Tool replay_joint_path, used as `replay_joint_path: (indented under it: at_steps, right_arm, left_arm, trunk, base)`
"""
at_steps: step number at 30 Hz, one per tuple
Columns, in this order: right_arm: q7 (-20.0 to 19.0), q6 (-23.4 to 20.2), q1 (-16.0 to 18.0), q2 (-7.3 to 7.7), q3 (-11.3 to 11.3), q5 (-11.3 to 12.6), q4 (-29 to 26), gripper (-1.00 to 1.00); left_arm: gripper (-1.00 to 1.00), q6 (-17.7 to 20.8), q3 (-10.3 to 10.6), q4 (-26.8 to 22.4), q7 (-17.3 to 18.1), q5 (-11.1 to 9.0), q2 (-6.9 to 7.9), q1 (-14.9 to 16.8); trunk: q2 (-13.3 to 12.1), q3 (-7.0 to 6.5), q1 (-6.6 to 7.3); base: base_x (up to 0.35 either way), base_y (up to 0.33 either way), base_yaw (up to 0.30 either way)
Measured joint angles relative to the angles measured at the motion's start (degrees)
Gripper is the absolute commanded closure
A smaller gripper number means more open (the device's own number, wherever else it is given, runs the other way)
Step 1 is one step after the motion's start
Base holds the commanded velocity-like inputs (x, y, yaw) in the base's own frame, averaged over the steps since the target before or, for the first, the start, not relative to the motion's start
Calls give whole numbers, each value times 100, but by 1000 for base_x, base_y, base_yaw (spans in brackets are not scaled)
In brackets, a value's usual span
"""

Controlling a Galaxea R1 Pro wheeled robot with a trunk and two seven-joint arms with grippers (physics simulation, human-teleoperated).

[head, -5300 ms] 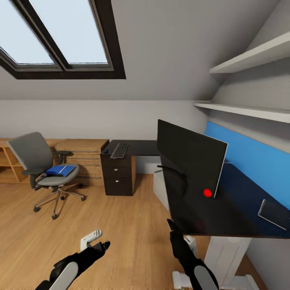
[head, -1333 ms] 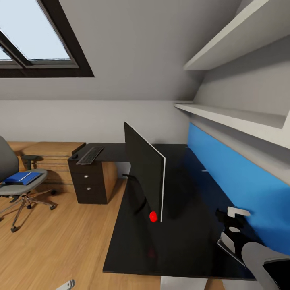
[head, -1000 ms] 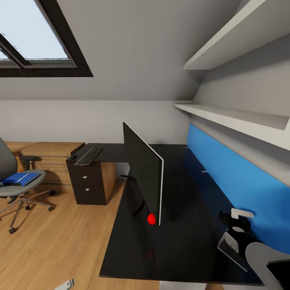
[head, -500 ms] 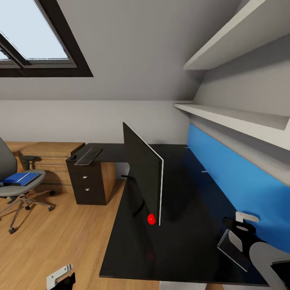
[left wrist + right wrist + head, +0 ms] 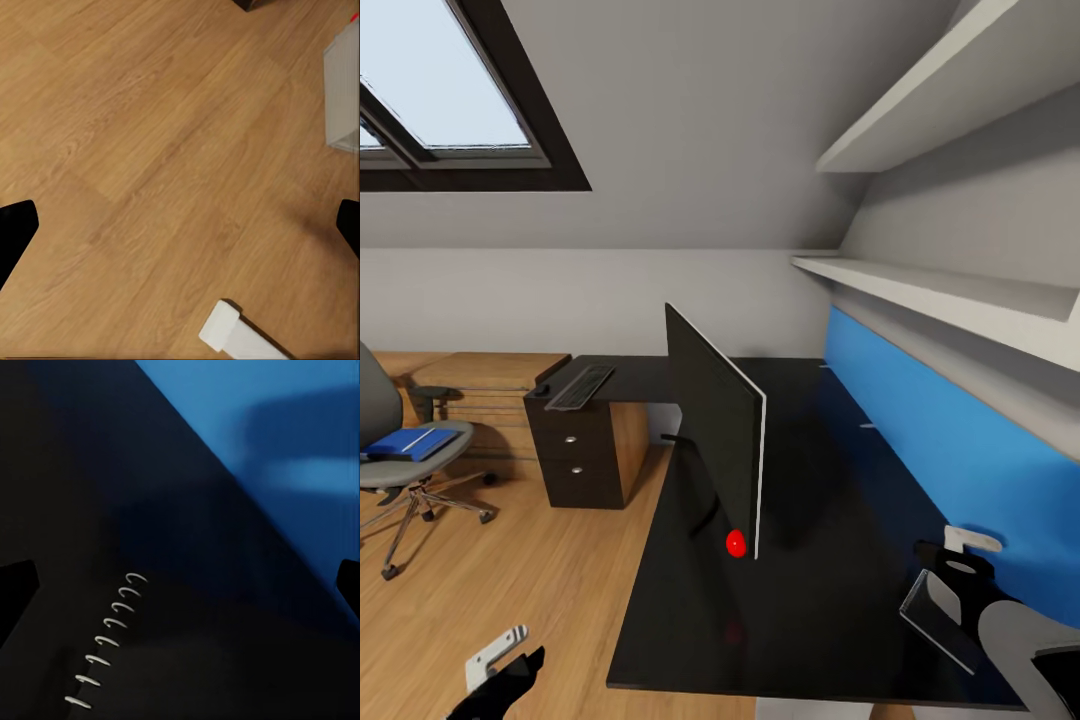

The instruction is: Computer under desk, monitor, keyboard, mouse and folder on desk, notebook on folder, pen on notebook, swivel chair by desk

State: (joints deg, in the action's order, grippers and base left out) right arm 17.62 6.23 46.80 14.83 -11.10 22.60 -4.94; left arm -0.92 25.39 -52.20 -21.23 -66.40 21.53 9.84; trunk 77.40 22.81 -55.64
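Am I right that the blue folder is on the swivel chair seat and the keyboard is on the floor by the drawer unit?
Half right. The blue folder does lie on the swivel chair seat, but the keyboard is not on the floor: it sits on the black desk top, above the drawer unit. The head view shows it.

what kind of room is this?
Looks like an attic home office or study: a skylight in a sloped ceiling, a black desk with a monitor on it, and a swivel chair on wood flooring.
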Motion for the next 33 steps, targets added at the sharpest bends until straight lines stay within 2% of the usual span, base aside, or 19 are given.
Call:
replay_joint_path:
  at_steps: [7, 25, 33]
  right_arm:
    - [0, 0, 0, -6, 0, 0, 0, -100]
    - [-11, 45, 5, -9, -31, -35, -11, -100]
    - [-2, 42, 4, -14, -30, -44, -213, -100]
  left_arm:
    - [-100, 64, 15, -84, 1, -75, 40, -2]
    - [-100, 68, 23, -79, 0, -85, 29, -3]
    - [-100, 68, 23, -78, 1, -85, 28, -3]
  trunk:
    - [281, 126, -154]
    - [1004, 448, -549]
    - [1325, 592, -724]
  base:
    - [0, 0, 0]
    - [0, 0, 0]
    - [0, 0, 0]
